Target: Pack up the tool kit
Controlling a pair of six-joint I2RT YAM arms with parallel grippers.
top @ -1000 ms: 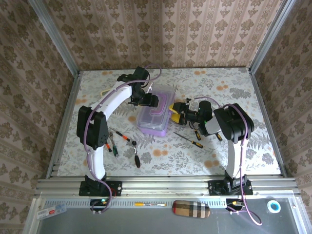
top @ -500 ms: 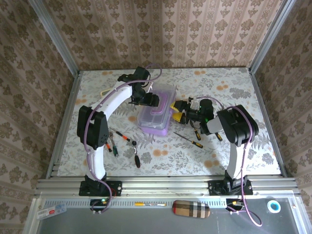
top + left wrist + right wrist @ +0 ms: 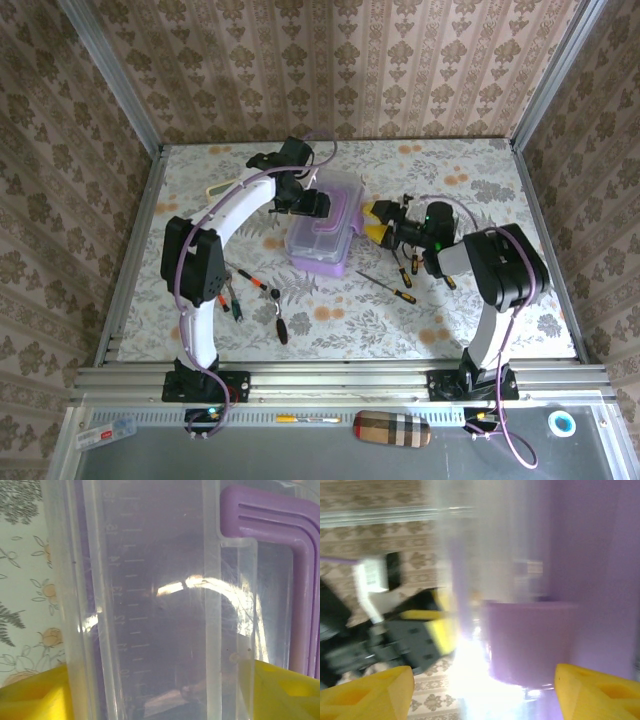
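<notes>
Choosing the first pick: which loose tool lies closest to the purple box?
The long thin-shafted screwdriver, its tip pointing at the box's near right corner. The stubby screwdrivers, the pliers and the ratchet lie farther off.

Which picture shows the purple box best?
The top view: the whole box shows there, sharp, with its handle on top. The left wrist view sits very close: just some clear lid and a bend of the handle. The right wrist view gives a purple blur.
</notes>
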